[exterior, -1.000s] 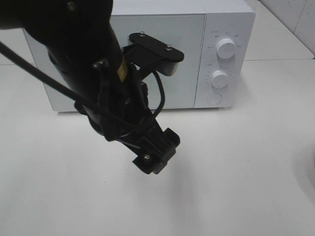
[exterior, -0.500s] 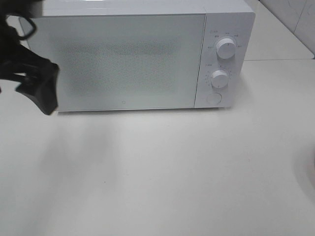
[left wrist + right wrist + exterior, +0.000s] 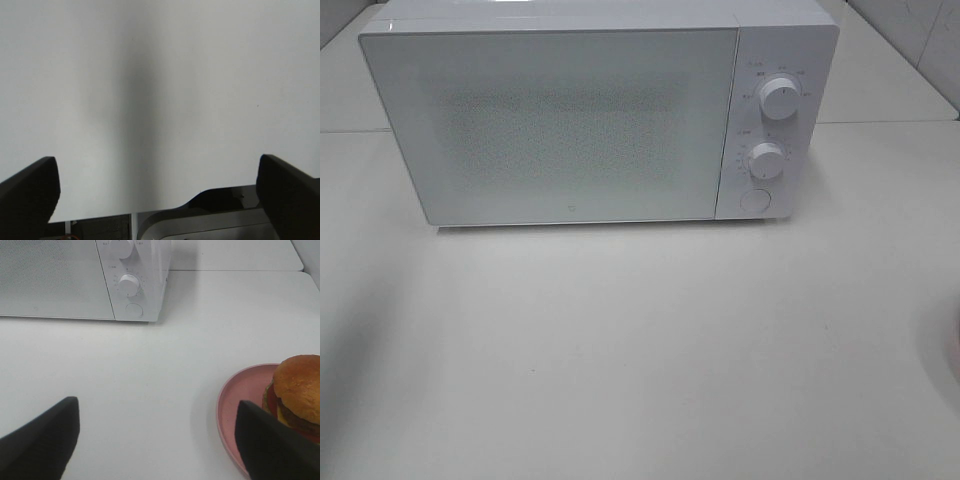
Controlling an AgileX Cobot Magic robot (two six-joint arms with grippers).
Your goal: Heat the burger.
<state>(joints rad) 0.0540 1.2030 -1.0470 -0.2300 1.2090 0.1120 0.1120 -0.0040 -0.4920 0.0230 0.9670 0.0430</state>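
A plain white worktop (image 3: 650,340) carries a shut microwave (image 3: 580,110) at the top of the overhead frame. The burger (image 3: 299,392) sits on a pink plate (image 3: 245,390) at the lower right of the right wrist frame, beside the wide, empty right pincer (image 3: 157,440) (clearly the nearer arm). The left pincer (image 3: 160,190), also wide, faces bare worktop.
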